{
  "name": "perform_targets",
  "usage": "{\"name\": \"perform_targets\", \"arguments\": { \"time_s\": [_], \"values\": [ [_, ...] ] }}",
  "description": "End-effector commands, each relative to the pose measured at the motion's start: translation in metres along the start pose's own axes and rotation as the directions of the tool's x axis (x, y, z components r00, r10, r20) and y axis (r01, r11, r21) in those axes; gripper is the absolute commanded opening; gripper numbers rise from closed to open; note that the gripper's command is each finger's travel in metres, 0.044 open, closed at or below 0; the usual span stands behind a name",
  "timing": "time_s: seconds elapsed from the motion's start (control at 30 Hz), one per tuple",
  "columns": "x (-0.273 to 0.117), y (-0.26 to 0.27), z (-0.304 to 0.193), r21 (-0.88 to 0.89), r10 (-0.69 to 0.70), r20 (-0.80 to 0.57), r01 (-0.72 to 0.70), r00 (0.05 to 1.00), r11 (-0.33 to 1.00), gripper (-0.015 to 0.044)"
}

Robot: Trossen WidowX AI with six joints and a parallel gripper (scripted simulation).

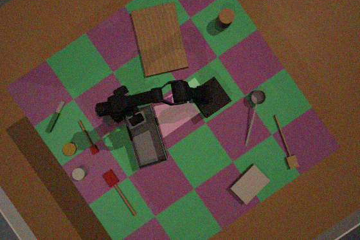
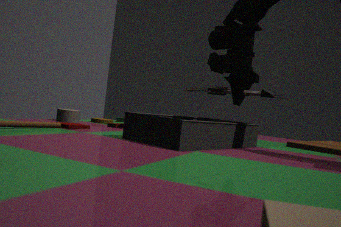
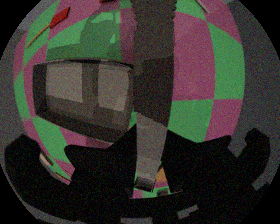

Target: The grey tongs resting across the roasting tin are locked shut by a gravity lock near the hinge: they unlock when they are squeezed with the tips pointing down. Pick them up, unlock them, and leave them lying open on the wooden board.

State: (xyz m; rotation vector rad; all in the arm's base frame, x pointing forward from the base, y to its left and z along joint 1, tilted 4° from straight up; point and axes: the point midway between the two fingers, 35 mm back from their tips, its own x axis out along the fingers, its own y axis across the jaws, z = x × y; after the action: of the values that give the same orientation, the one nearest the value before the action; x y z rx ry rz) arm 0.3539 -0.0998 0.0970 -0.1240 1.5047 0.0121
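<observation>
Tongs clenched in the jaws, above the roasting tin.

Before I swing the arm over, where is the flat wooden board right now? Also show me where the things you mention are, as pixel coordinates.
In the top view, the flat brown wooden board [image 1: 159, 38] [image 2: 323, 145] lies upper centre, left of the upright orange-brown cylinder [image 1: 226, 16].

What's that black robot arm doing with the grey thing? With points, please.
The robot arm is holding the grey tongs [image 2: 252, 92] [image 3: 150, 145] in its gripper [image 2: 238, 100], up in the air above the roasting tin [image 1: 162, 141] [image 2: 207, 136] [image 3: 39, 90]. The tongs lie about level, so their tips aren't pointing down, which is how they need to be when squeezed to unlock. They aren't on the wooden board [image 1: 159, 38] [image 2: 319, 146] yet, and that's where they should end up, lying open.
</observation>
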Motion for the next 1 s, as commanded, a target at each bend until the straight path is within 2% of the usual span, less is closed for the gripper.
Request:
{"name": "perform_targets", "arguments": {
  "time_s": [0.0,0.47,0.77,0.97],
  "values": [
    [-0.004,-0.027,-0.006,-0.058,-0.003,0.007,0.003,1.000,0.998,-0.0150],
    [-0.010,-0.104,-0.044,-0.234,-0.018,-0.001,0.018,1.000,0.972,-0.0150],
    [-0.010,-0.110,-0.048,-0.248,-0.019,-0.001,0.018,1.000,0.969,-0.0150],
    [-0.010,-0.134,-0.066,-0.289,-0.017,-0.001,0.016,1.000,0.957,-0.0150]
  ]
}}
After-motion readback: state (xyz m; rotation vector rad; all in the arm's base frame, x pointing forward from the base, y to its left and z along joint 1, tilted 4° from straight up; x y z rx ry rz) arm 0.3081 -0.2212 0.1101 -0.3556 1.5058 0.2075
